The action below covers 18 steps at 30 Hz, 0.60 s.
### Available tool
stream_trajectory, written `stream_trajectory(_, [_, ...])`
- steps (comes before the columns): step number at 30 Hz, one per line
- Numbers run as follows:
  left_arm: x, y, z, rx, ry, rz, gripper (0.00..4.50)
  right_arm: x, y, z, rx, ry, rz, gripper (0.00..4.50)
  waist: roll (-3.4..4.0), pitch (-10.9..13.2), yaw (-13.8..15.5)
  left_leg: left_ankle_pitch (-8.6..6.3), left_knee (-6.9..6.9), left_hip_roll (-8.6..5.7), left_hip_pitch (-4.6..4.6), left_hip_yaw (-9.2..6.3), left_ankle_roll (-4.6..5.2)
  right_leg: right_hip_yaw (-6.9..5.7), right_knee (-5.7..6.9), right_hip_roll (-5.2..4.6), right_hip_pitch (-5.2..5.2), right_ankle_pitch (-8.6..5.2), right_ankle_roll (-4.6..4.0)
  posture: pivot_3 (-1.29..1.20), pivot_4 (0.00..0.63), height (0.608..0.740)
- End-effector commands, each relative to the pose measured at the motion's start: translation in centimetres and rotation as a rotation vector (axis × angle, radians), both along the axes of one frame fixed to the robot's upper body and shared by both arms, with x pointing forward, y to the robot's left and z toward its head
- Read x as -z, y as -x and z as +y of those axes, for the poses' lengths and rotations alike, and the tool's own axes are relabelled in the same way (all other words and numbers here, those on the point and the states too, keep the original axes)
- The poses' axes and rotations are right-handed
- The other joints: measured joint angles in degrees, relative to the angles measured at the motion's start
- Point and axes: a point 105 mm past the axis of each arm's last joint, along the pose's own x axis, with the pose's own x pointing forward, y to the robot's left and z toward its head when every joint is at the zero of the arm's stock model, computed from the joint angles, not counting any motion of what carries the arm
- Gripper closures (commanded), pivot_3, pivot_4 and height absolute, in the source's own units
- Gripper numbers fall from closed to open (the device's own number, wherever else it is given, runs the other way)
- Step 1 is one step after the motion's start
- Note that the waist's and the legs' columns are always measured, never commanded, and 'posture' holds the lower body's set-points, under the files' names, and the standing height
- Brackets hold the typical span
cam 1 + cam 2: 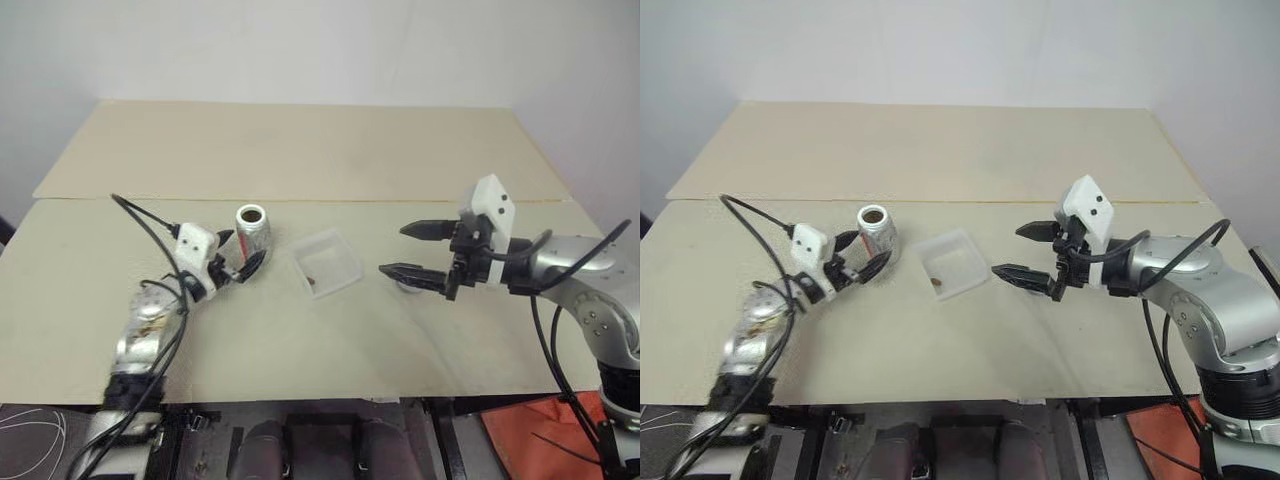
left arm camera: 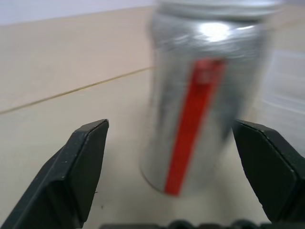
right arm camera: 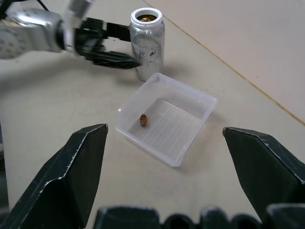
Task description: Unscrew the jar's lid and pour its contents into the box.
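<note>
The small silvery-grey cylindrical jar with a red label stripe (image 1: pixel 252 240) stands upright and uncapped on the pale beige surface (image 1: pixel 300 340), its mouth open to the head camera and something brownish visible inside it from the right wrist view. The left gripper (image 1: pixel 236 262) sits low at the jar's side, jaws spread wide with one black finger on each side of the jar; in the left wrist view both fingers stand clear of the jar's wall with a gap on either side, so nothing is gripped. Just to the right of the jar lies the small shallow rectangular tray of clear whitish plastic (image 1: pixel 345 262), a separate item, close to the jar but not touching it. One tiny dark brown bit (image 3: pixel 143 120) rests on the tray's ribbed floor near one wall. The right gripper (image 1: pixel 412 251) hovers above the surface to the right of the tray, jaws wide apart and empty. A round grey lid (image 1: pixel 408 287) lies flat on the surface beneath the right gripper's lower finger, partly hidden.
</note>
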Motion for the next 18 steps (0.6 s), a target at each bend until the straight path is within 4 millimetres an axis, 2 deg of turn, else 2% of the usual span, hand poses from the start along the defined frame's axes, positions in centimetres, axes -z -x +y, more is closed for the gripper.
stream_trajectory(1, [-3.9, 3.4, 1.6, 0.093, -0.001, -0.058, 0.04, -0.6, 0.8, -0.2, 0.002, -0.012, -0.055, 0.00, 0.00, 0.00, -0.14, 0.03, -0.03, 0.00, 0.00, -0.01, -0.06, 0.00, -0.02, 0.00, 0.00, 0.00, 0.00, 0.00, 0.150, 0.740])
stream_trajectory(7, [-6.7, 8.8, 4.2, 0.233, -0.032, -0.017, 0.04, 0.1, 1.0, -0.3, 0.027, -0.014, -0.069, 0.00, 0.04, -0.02, -0.20, -0.17, -0.07, 0.02, 0.28, -0.01, 0.25, 0.03, -0.08, -0.08, 0.11, -0.09, -0.09, 0.00, 0.150, 0.740])
stream_trajectory(11, [-7.4, 9.4, 5.3, 0.203, -0.029, -0.016, 0.04, 0.3, 1.2, -0.1, 0.014, 0.017, -0.102, 0.00, 0.08, -0.04, 0.25, -0.17, -0.10, 0.00, 0.45, -0.01, 0.24, 0.02, -0.03, -0.06, 0.20, -0.11, -0.14, 0.00, 0.150, 0.740])
stream_trajectory(18, [-7.7, 9.8, 4.3, 0.231, -0.036, -0.003, 0.04, 0.7, 1.4, -0.3, 0.023, 0.029, -0.126, 0.00, 0.08, -0.05, 0.31, -0.16, -0.15, 0.01, 0.55, 0.05, 0.21, 0.04, -0.04, -0.02, 0.27, -0.12, -0.16, 0.00, 0.150, 0.740])
